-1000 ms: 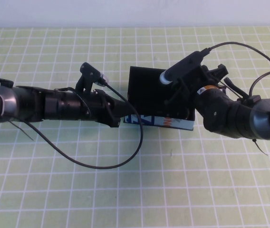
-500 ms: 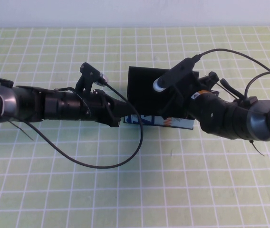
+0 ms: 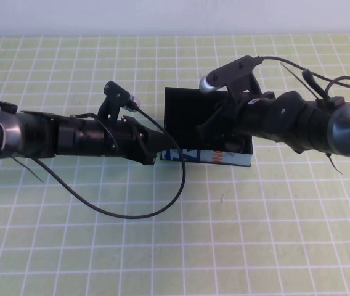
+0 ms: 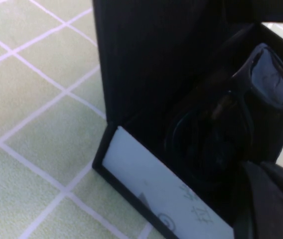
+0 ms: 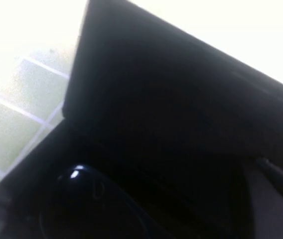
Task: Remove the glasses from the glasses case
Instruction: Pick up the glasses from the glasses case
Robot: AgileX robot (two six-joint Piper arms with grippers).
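I have the right tool (image 3: pixel 215 132) reaching into the open glasses case (image 3: pixel 190 111) mid-desk toward the glasses (image 4: pixel 241 114) inside, left tool (image 3: pixel 158 154) bracing its end; neither tool's opening is visible, so next comes a careful pinch and lift.

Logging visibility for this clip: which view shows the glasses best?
The left wrist view: the glasses lie inside the open glasses case, frame and one lens clear. The right wrist view shows only a dark lens; in the high view the right arm hides them.
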